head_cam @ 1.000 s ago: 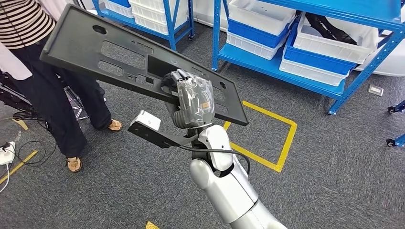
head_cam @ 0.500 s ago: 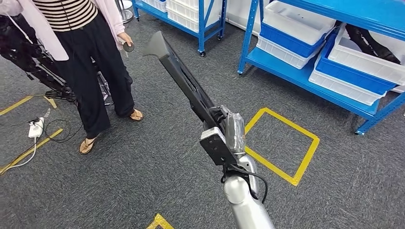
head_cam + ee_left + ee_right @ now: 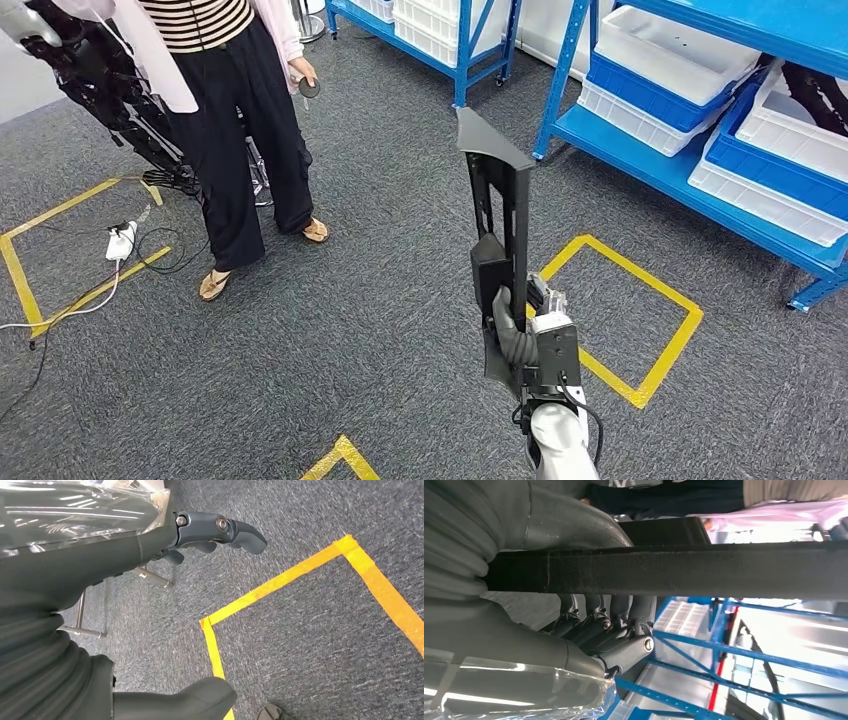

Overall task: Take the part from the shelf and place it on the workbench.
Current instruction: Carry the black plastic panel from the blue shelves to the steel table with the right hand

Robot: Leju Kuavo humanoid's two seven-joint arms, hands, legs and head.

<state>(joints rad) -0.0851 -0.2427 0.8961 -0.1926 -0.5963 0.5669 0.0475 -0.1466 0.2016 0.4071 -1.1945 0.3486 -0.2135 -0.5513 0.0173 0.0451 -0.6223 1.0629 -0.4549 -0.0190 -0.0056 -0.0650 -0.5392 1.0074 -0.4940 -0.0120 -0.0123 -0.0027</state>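
In the head view, the right hand (image 3: 518,335) is gripping the black part (image 3: 500,215) by its lower end, holding it upright and edge-on over the grey carpet (image 3: 380,300). A person (image 3: 225,120) is standing beyond it to the left, near a cable (image 3: 60,300). Blue shelves (image 3: 700,130) carrying white bins (image 3: 660,70) are standing to the right, and yellow tape (image 3: 640,320) is marking a square beside the arm.

In the left wrist view, the left hand (image 3: 125,555) is hanging spread and holding nothing above the carpet.

In the right wrist view, the fingers (image 3: 604,625) are wrapping the part's edge. No writing is readable.
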